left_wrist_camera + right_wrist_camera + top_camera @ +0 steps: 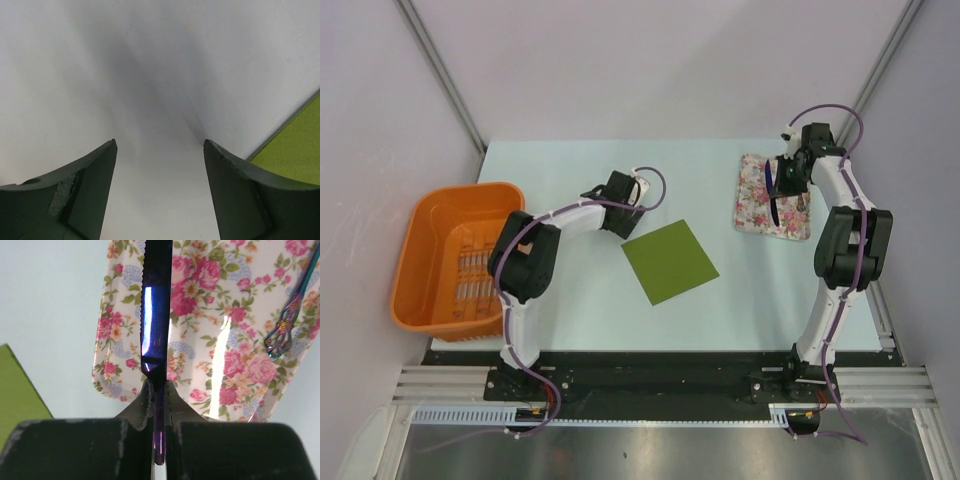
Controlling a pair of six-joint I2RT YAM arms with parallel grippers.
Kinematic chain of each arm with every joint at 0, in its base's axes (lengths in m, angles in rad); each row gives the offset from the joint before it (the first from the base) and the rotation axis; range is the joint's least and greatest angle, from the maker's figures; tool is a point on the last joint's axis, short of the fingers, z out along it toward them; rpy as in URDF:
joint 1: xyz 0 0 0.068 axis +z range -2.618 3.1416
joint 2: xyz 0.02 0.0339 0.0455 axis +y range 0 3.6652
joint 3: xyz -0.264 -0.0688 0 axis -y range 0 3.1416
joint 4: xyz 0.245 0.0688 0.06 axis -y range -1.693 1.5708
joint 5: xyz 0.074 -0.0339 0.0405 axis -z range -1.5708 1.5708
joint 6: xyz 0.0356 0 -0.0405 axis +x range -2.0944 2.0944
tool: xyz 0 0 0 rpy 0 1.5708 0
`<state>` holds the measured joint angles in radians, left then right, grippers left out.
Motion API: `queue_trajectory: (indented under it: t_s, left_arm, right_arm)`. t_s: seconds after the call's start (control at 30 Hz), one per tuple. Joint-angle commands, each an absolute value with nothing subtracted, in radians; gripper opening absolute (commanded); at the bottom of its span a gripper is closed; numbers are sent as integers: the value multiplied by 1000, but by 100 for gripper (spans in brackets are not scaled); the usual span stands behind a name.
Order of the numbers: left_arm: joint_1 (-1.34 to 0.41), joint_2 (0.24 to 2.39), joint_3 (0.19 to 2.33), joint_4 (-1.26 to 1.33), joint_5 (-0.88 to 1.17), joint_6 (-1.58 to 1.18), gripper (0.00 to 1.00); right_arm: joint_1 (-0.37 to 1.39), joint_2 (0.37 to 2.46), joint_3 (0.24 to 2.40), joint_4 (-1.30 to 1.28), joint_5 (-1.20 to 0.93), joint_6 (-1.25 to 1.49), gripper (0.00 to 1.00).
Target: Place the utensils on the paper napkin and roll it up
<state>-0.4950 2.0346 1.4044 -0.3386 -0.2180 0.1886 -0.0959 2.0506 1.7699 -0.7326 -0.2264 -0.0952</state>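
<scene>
The olive-green paper napkin lies flat in the middle of the table. Its edge shows in the left wrist view and the right wrist view. My left gripper is open and empty, low over bare table just beyond the napkin's far-left corner. My right gripper is over the floral pad and is shut on a dark blue-purple knife by its handle. The knife also shows in the top view. Another utensil with an ornate iridescent handle lies on the pad.
The pink-and-white floral pad sits at the far right of the table. An orange basket stands at the left edge. The table's right edge runs close beside the right arm.
</scene>
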Motion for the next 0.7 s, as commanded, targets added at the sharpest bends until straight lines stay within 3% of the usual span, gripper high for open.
queue_trajectory:
  t_s: [0.0,0.67]
  left_arm:
    - [-514,1971,1361,-367,-181,213,75]
    - [-610,1770,1075,-365,-66,156,72]
  right_arm:
    - [-80,1961,1734,-719,-264,-61,0]
    - [-15,1867,1615,-706,-302,-32,0]
